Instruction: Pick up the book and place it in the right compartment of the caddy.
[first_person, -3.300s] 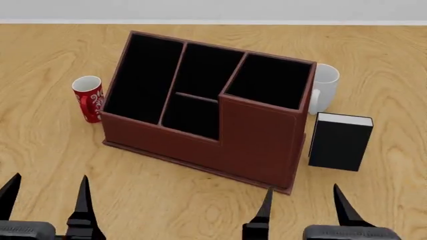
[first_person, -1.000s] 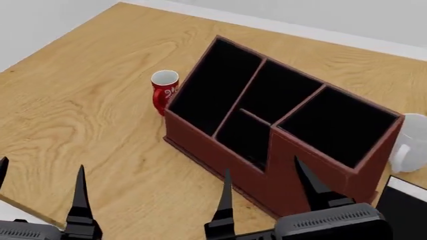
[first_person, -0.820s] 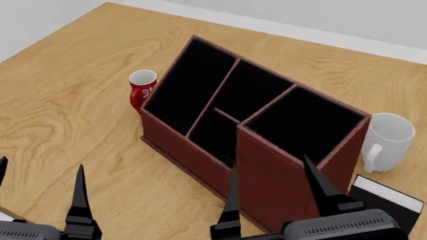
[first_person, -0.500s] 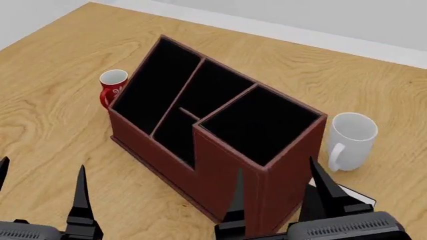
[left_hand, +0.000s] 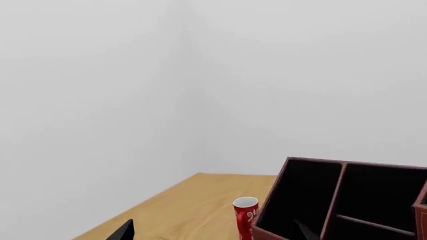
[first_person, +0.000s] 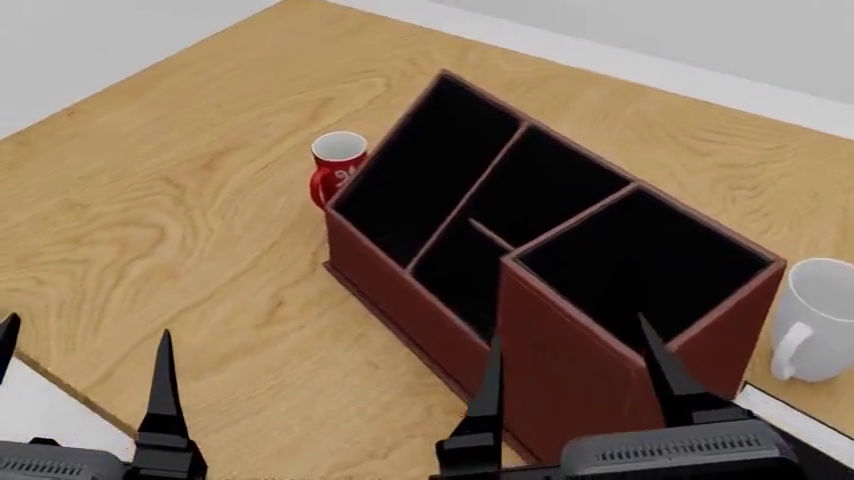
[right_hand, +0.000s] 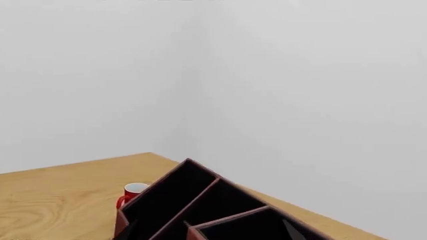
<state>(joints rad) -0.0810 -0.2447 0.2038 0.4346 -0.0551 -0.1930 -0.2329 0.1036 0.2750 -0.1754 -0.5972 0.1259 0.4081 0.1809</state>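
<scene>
The reddish-brown caddy (first_person: 441, 310) stands on the wooden table, turned at an angle. Its right compartment (first_person: 647, 260), large and black-lined, is empty. Only a sliver of the book (first_person: 807, 415) shows, its white page edge at the head view's lower right corner, behind my right gripper. My right gripper (first_person: 571, 370) is open and empty, hovering in front of the caddy's tall section. My left gripper (first_person: 83, 375) is open and empty at the lower left. The caddy also shows in the left wrist view (left_hand: 347, 200) and the right wrist view (right_hand: 200, 200). The book shows in neither wrist view.
A red mug (first_person: 336, 165) stands against the caddy's left end. A white mug (first_person: 814, 320) stands by its right end, next to the book. The table's left edge (first_person: 54, 385) runs close to my left gripper. Plain white walls lie behind.
The head view has swung, so the caddy and mugs sit further right in the picture and the book has slid almost out at the corner. Both grippers stay open and empty.
</scene>
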